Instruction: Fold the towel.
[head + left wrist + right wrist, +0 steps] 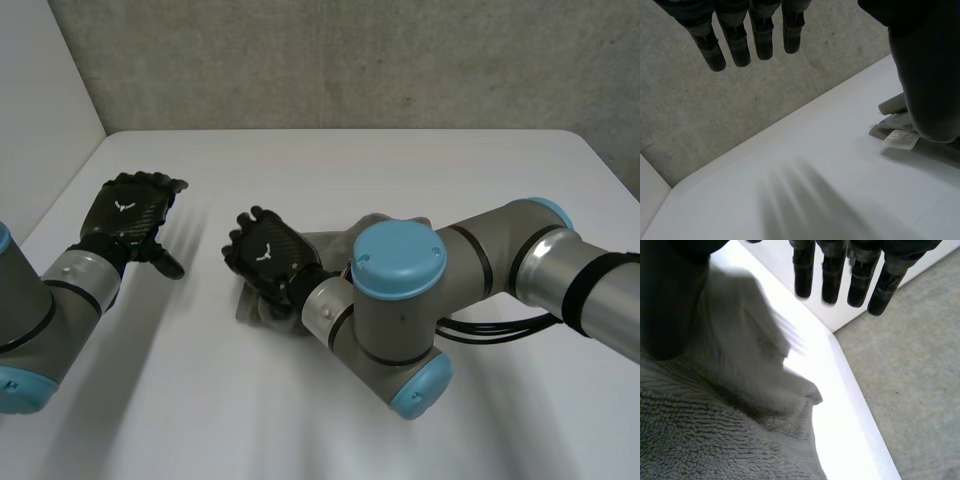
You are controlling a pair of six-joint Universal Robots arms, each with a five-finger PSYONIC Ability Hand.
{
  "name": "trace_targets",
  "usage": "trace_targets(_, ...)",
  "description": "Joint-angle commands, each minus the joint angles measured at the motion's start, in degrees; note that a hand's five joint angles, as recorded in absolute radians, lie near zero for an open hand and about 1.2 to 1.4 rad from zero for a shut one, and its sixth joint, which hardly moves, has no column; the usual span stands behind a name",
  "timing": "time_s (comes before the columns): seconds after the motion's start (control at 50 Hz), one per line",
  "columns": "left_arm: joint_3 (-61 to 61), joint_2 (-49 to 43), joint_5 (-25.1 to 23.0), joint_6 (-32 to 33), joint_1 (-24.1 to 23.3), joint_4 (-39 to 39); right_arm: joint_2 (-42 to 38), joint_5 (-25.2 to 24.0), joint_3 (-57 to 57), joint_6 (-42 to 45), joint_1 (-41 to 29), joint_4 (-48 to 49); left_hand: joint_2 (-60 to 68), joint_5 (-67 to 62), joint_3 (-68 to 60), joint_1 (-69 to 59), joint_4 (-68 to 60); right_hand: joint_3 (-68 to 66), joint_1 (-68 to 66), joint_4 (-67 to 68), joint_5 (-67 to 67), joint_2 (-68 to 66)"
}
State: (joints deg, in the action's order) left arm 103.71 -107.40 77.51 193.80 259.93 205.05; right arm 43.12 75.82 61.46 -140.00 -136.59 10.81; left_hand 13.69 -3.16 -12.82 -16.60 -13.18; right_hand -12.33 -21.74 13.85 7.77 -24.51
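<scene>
Two straight-fingered robot hands: left robot hand apart, right robot hand over towel with apparent white label.

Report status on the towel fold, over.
Left hand open, over table, off the towel. Right hand open, palm over towel. Towel rumpled, mid-table. Nothing in the way.

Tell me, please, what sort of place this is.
Probably a robotics lab or test bench: a white table against a plain grey wall, robot arms ending in a black left hand and right hand, and one grey towel.
</scene>
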Motion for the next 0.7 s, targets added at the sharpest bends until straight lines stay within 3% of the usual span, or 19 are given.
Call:
trace_targets(0.02,-0.09,0.00,0.01,0.00,-0.04,0.00,7.21,0.56,3.04,-10.18,1.76,-0.97,-1.45,0.93,2.82,4.37,3.18,2.33,21.74,-3.85,-7.77,24.51)
trace_targets(0.2,-0.26,0.62,0.01,0.00,-0.56,-0.09,19.45,-0.14,12.45,-20.49,10.38,-2.99,-1.45,0.93,2.82,4.37,3.18,2.33,21.74,-3.85,-7.77,24.51)
trace_targets(0.3,-1.14,0.62,0.09,-0.18,-3.90,-0.61,25.24,-0.32,21.22,-22.51,18.80,-6.15,-1.29,0.76,2.82,4.20,3.18,2.33,21.58,-3.85,-7.77,24.36)
trace_targets(0.42,-1.32,0.27,0.27,-0.26,-10.04,-0.88,26.75,-1.72,28.63,-22.60,23.65,-6.15,-1.12,0.60,2.82,4.03,3.18,2.33,12.33,-3.85,-7.77,15.10)
trace_targets(0.5,-1.49,-0.26,0.44,-0.18,-12.69,-0.70,26.66,-4.97,34.41,-22.69,26.29,-4.84,-1.12,0.59,2.82,4.03,3.18,2.33,4.77,-3.85,-0.81,7.55)
trace_targets(0.58,-2.80,-4.11,3.42,-0.18,-15.50,-0.70,26.05,-6.21,37.59,-22.69,26.82,-2.02,-1.12,0.59,2.82,4.03,3.18,2.33,0.72,-3.85,3.24,3.50)
trace_targets(0.7,-5.36,-9.04,8.26,-0.18,-17.61,-0.18,24.55,-6.21,40.67,-23.04,26.99,5.36,-1.12,0.59,2.82,4.03,3.18,2.33,-16.60,-3.85,20.57,-13.83)
